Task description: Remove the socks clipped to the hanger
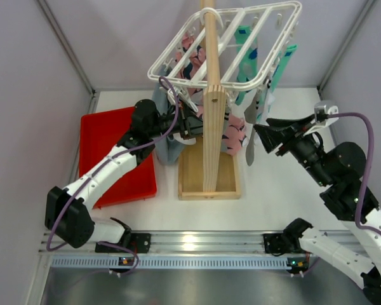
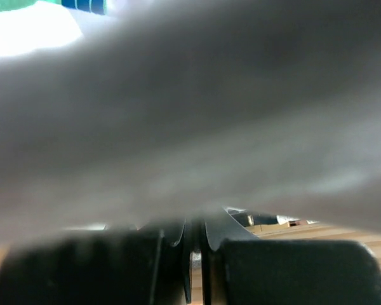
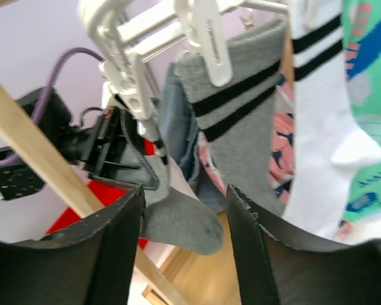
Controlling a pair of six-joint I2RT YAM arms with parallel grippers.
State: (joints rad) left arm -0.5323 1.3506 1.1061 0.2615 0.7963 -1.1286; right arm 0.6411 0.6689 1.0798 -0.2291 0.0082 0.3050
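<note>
Socks (image 3: 241,121): clipped under the hanger (image 1: 289,28), high over the counter (image 1: 273,190), around the wooden post (image 1: 211,127).
Right end effector (image 3: 184,210): open; the grey striped sock's toe hangs just beyond its gap, apparently not yet touched.
Left end effector (image 1: 190,124): closed, at the hanger's left side; grey cloth fills its view, and I cannot tell if any is pinched.
Risk, grip: closing low on the toe may only stretch the sock, leaving the clip (image 3: 209,44) shut.
Risk, pull: a hard tug could tilt the hanger or rock the post.

Lilac walls (image 1: 25,76), white tbl (image 1: 273,197), bright even light.
</note>
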